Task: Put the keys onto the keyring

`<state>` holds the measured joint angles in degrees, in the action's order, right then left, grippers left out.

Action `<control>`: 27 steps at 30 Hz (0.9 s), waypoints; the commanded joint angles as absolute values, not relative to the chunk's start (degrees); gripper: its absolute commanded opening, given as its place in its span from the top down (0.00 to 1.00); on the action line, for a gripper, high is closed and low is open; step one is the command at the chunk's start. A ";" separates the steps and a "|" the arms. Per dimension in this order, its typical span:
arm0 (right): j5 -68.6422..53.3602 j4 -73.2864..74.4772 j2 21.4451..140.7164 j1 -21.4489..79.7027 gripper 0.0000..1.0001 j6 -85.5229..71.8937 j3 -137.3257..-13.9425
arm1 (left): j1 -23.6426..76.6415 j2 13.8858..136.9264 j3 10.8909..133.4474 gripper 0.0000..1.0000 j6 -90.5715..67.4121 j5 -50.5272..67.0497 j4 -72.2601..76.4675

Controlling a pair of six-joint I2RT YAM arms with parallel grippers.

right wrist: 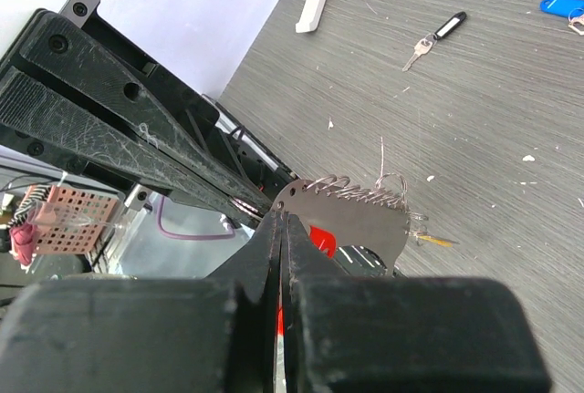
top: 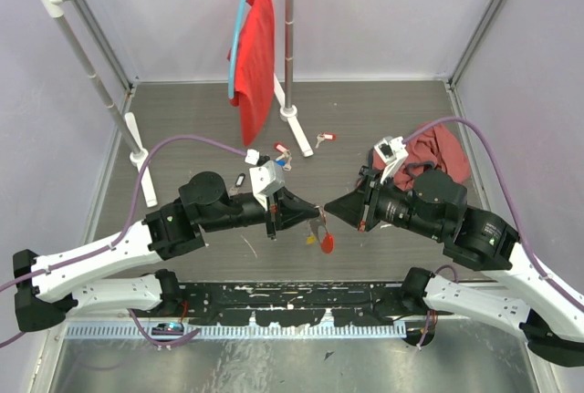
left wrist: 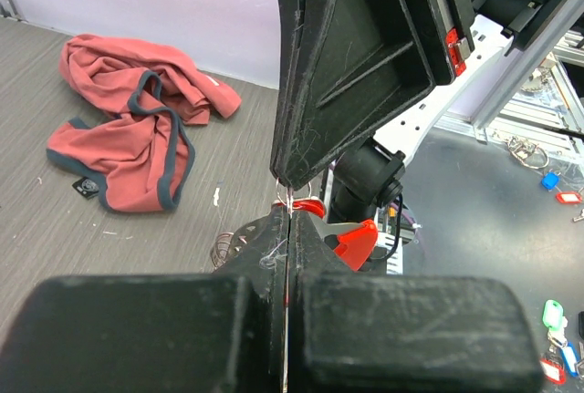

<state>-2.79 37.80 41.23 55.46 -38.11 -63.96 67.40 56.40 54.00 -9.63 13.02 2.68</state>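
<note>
**Top view.** Shows the left gripper (top: pixel 308 214) and the right gripper (top: pixel 330 212) set tip to tip over the middle of the table (top: pixel 182 110). Both are pinched shut on the keyring (top: pixel 321 234), with its red piece (top: pixel 328 243) and a yellow tag (top: pixel 311 238) dangling just below. Suggests a two-sided hold, meant to keep the thin loop taut and clear of the surface for threading. Places the loose keys (top: pixel 326 136) farther back, near the foot of the clothes rack (top: pixel 289 46) and well apart from both grippers. Also takes in a red cloth (top: pixel 255 56) on a hanger and a crumpled red garment (top: pixel 443 151) at the right, neither part of the task.

**Left wrist view.** Looks along the left gripper's fingers (left wrist: pixel 164 329), pressed together with no gap and a thin wire clamped at the tips. Sets the right gripper overhead, nose down onto the same spot, and the red piece just behind it.

**Right wrist view.** Looks along the right gripper's closed fingers toward a flat silvery piece (right wrist: pixel 356 215) edged with coiled wire, emerging at the tips beside the left gripper. Cannot settle whether key or part of the ring. Includes a black-tagged key (right wrist: pixel 438 33) lying untouched on the table beyond, probably awaiting its turn.
</note>
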 commanded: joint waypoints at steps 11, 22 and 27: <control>1.62 33.60 39.43 55.62 0.99 -42.66 -62.10 | 67.59 55.74 54.93 1.00 -9.54 14.14 6.33; 1.14 32.31 40.50 55.63 0.99 -43.33 -61.62 | 67.64 55.87 55.03 1.00 -9.56 14.60 6.37; 1.02 31.72 40.64 55.59 0.99 -43.67 -61.57 | 67.61 55.94 55.02 1.00 -9.49 14.68 6.33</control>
<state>-0.84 34.65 40.23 55.55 -43.35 -61.36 67.37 56.40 54.00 -9.61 13.32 2.61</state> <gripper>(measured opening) 0.037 0.008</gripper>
